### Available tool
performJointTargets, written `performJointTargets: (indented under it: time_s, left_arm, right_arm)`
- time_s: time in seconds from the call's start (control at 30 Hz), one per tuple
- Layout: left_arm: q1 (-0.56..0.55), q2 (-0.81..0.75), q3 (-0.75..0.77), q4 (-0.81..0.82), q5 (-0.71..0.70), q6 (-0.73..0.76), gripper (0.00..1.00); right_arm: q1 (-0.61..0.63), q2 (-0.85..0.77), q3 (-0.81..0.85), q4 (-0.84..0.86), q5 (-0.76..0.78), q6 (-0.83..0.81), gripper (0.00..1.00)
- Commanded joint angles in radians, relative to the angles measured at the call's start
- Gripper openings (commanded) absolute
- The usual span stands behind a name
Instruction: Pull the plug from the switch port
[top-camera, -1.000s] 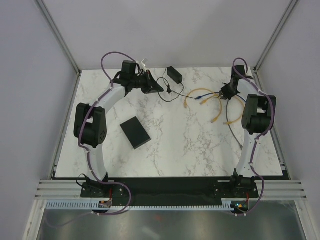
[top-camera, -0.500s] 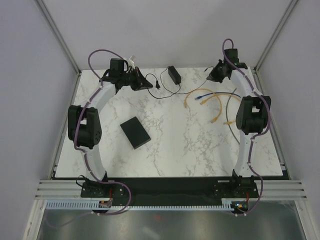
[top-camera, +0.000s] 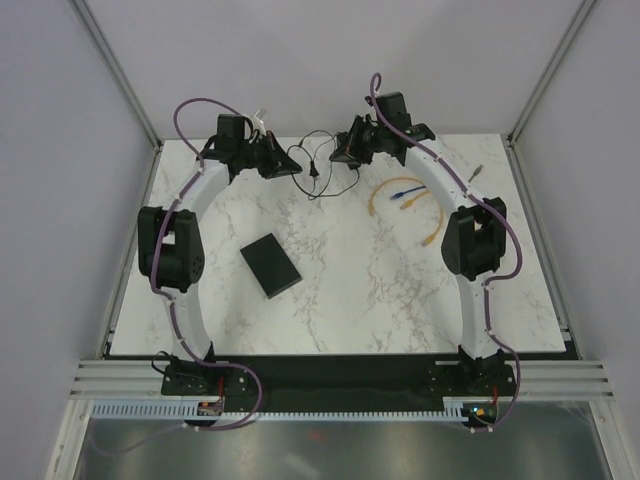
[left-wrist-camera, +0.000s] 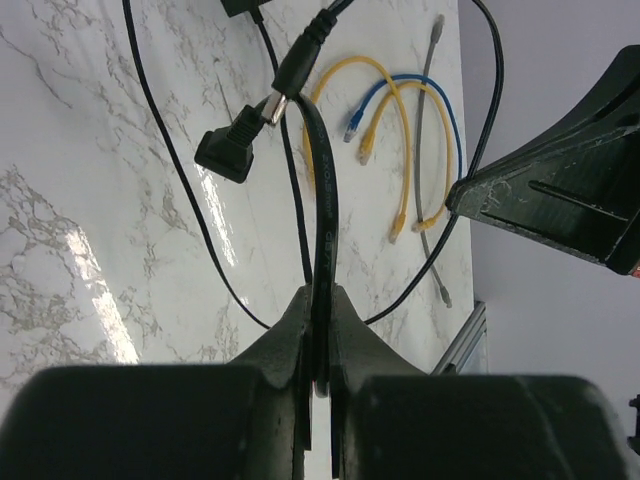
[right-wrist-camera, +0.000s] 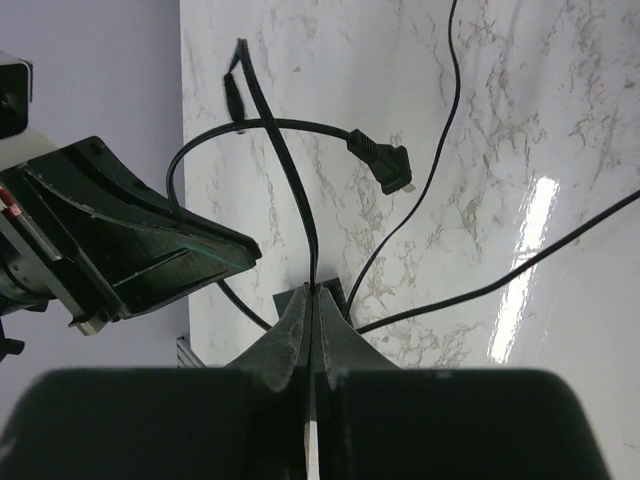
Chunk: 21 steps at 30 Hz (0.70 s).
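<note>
The flat matte-black switch box (top-camera: 270, 266) lies on the marble left of centre; I see no cable joined to it, and its port does not show. My left gripper (top-camera: 288, 163) is raised at the back left, shut on a thick black cable (left-wrist-camera: 318, 190). A two-prong black plug (left-wrist-camera: 226, 152) hangs beside that cable. My right gripper (top-camera: 346, 152) is at the back centre, facing the left one, shut on a thin black cord (right-wrist-camera: 285, 160). The same plug (right-wrist-camera: 384, 165) shows in the right wrist view. The cord (top-camera: 312, 168) loops between both grippers. The small adapter block shows only as a dark corner (left-wrist-camera: 245, 5).
Yellow (top-camera: 436, 215) and blue (top-camera: 405, 188) patch cables lie at the back right, with a grey one (left-wrist-camera: 436, 60) among them. Walls close in the table at the back and both sides. In the right wrist view the left gripper's body (right-wrist-camera: 120, 250) is close.
My right arm has swung from the far right corner to the back centre and shut on the thin cord. The cord loop has risen off the table. The left gripper has barely moved.
</note>
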Motion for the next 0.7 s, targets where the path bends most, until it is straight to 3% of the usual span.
performJointTargets:
  time_s: [0.0, 0.33, 0.43, 0.5, 0.53, 0.57, 0.67]
  left_arm:
    - [0.014, 0.085, 0.072, -0.001, 0.03, -0.031, 0.09]
    - [0.053, 0.297, 0.303, -0.037, 0.162, -0.074, 0.35]
    - [0.068, 0.274, 0.309, -0.082, 0.145, -0.037, 0.43]
    - [0.086, 0.253, 0.306, -0.132, 0.089, 0.026, 0.48]
    - [0.092, 0.239, 0.309, -0.198, 0.053, 0.057, 0.53]
    - [0.102, 0.205, 0.313, -0.24, 0.012, 0.087, 0.58]
    - [0.122, 0.066, 0.214, -0.295, -0.192, 0.157, 0.56]
  right_arm:
    - [-0.033, 0.089, 0.059, 0.051, -0.012, 0.068, 0.04]
    - [-0.037, 0.293, 0.162, 0.062, -0.002, 0.074, 0.23]
    - [-0.039, 0.29, 0.135, 0.047, -0.008, 0.052, 0.4]
    - [-0.04, 0.267, 0.116, 0.025, -0.001, 0.017, 0.59]
    - [-0.04, 0.26, 0.119, -0.02, 0.019, 0.002, 0.69]
    - [-0.039, 0.247, 0.139, -0.051, 0.031, -0.013, 0.98]
    - [-0.036, 0.194, 0.148, -0.169, 0.123, -0.081, 0.98]
